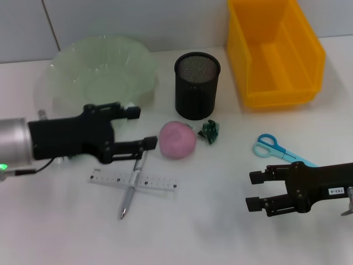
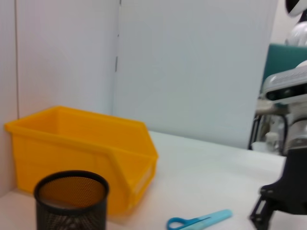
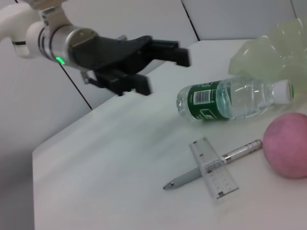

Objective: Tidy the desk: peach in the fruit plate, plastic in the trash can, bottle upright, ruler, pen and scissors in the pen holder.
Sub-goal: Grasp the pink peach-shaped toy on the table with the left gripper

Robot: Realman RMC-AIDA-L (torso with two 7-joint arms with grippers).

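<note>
The pink peach [image 1: 177, 139] lies mid-table beside a crumpled green plastic [image 1: 210, 131] scrap. My left gripper [image 1: 142, 127] hovers open just left of the peach, above the lying bottle [image 3: 230, 99], which the arm hides in the head view. The clear ruler [image 1: 160, 183] lies flat with the silver pen [image 1: 126, 204] across it. Blue scissors [image 1: 276, 148] lie at the right, just beyond my open right gripper [image 1: 252, 190]. The black mesh pen holder [image 1: 197, 85] stands behind the peach. The green fruit plate [image 1: 102, 69] is at back left, the yellow trash can [image 1: 276, 52] at back right.
The right wrist view shows the left gripper [image 3: 165, 71] raised above the table, with the peach [image 3: 287, 146], ruler [image 3: 214, 167] and pen [image 3: 187, 178] nearer. The left wrist view shows the trash can [image 2: 81, 148], pen holder [image 2: 72, 201] and scissors [image 2: 199, 221].
</note>
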